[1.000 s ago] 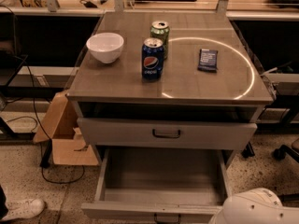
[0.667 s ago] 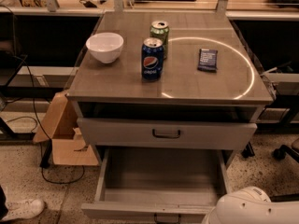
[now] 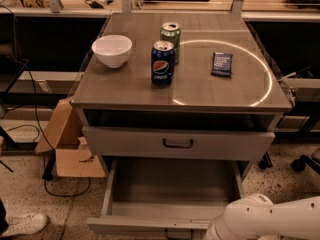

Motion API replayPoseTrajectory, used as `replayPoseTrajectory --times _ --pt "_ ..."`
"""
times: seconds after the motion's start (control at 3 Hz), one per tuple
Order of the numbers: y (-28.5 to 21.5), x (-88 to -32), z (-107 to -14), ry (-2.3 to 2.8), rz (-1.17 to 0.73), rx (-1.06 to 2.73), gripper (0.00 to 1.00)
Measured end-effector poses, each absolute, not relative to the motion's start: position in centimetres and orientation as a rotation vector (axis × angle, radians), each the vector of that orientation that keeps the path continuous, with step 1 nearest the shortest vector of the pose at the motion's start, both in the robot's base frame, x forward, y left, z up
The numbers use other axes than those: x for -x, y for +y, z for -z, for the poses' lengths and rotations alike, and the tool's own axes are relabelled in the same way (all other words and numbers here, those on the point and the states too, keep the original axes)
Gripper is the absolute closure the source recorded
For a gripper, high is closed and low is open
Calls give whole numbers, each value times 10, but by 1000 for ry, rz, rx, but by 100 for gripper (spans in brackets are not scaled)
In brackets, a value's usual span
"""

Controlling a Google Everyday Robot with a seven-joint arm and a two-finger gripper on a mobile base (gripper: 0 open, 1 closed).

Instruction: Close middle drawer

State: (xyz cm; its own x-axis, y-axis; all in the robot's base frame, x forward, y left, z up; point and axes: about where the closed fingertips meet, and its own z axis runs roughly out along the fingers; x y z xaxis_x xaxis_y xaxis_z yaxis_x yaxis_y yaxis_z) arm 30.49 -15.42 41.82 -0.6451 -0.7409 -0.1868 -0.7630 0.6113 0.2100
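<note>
The gripper does not show, so whether it is wide or narrow cannot be told; only the white arm (image 3: 272,218) that carries it is seen, coming in from the right edge and ending in a rounded joint at the bottom edge, just in front of the right end of the middle drawer (image 3: 142,225). That drawer stands pulled far out of the cabinet, its low front panel nearest the camera and its long grey tray bare. A small dark handle (image 3: 178,232) sits at the centre of the panel, cut by the bottom edge. At the lower left a white shoe (image 3: 24,223) rests on the speckled floor. Behind it an open cardboard box (image 3: 70,146) leans against the cabinet's left side, with a dark cable (image 3: 60,190) curling on the floor before it. Above the open drawer, the upper drawer (image 3: 125,143), with its taller front and dark loop handle, is nearly shut. On the worktop (image 3: 130,91) a blue Pepsi can (image 3: 163,62) stands upright near the middle, a green can (image 3: 170,34) just behind it. A white bowl (image 3: 112,50) sits to the left, well apart from the cans. A dark packet (image 3: 222,64) lies flat to the right, inside a bright ring of light (image 3: 267,84).
</note>
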Motion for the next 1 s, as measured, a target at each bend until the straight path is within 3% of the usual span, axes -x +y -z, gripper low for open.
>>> replayPoseTrajectory --times 1.0 --pt "-119 -346 -423 2655 -385 1343 100"
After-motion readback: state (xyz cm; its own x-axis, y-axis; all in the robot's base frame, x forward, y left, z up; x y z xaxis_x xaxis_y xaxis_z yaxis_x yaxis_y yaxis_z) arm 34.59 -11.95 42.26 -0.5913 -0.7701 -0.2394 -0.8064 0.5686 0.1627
